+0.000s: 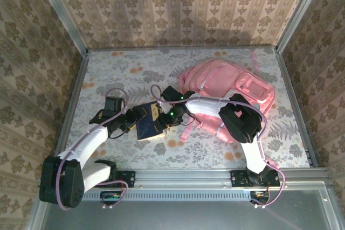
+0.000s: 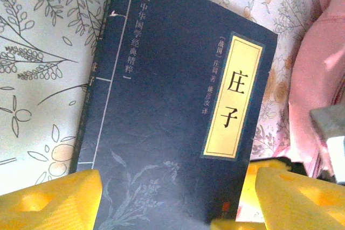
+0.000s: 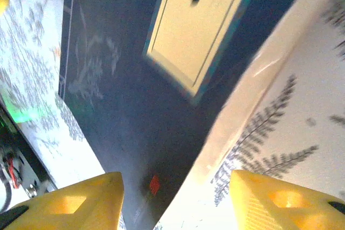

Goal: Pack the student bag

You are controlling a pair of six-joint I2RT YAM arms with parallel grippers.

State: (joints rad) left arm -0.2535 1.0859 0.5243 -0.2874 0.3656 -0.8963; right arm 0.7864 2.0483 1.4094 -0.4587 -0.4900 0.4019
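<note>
At the centre and right of the table point(image 1: 108, 68) | student bag point(image 1: 232, 92): pink, lying flat | book point(image 2: 161, 106): dark blue, on the table near the bag's left side | left fingers point(image 2: 51, 200): apart over the book's end | right fingers point(image 3: 285, 200): apart over its corner

Book point(image 1: 149, 126) flat on worktop point(image 1: 108, 74), near the centre. Student bag point(image 1: 232, 92) also on worktop, just right of the book and farther back. Left claw point(image 2: 178, 192) over book's left side. Right claw point(image 3: 177, 189) over book's right edge, between book and bag.
</note>
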